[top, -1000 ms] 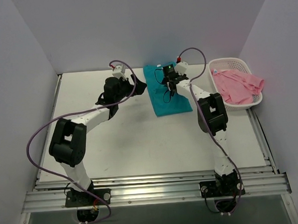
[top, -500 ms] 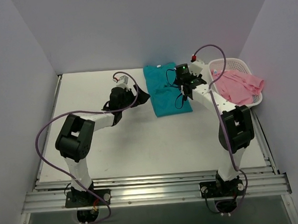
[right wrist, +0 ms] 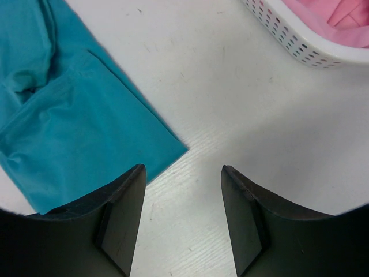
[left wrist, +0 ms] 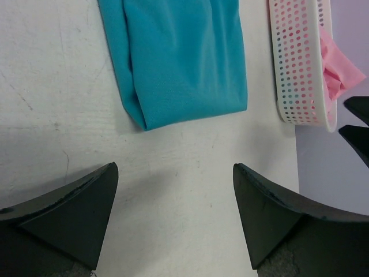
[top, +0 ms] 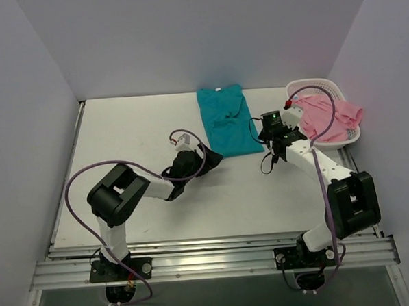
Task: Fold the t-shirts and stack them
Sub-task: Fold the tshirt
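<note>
Left pincer (left wrist: 174, 167) and right pincer (right wrist: 183, 168) hang open and empty near the teal shirt (top: 225, 121), folded to a long strip at the table's (top: 122, 143) far edge. The pink shirt (top: 322, 116) lies crumpled in the basket (top: 317, 84); a crosswise fold of the teal seems next.

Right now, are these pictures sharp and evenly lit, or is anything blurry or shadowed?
Top external: soft, even light, only faint shadows on the table. Left wrist: teal t-shirt sharp, its own fingers dark with little detail. Right wrist: basket crisp, no glare.
</note>
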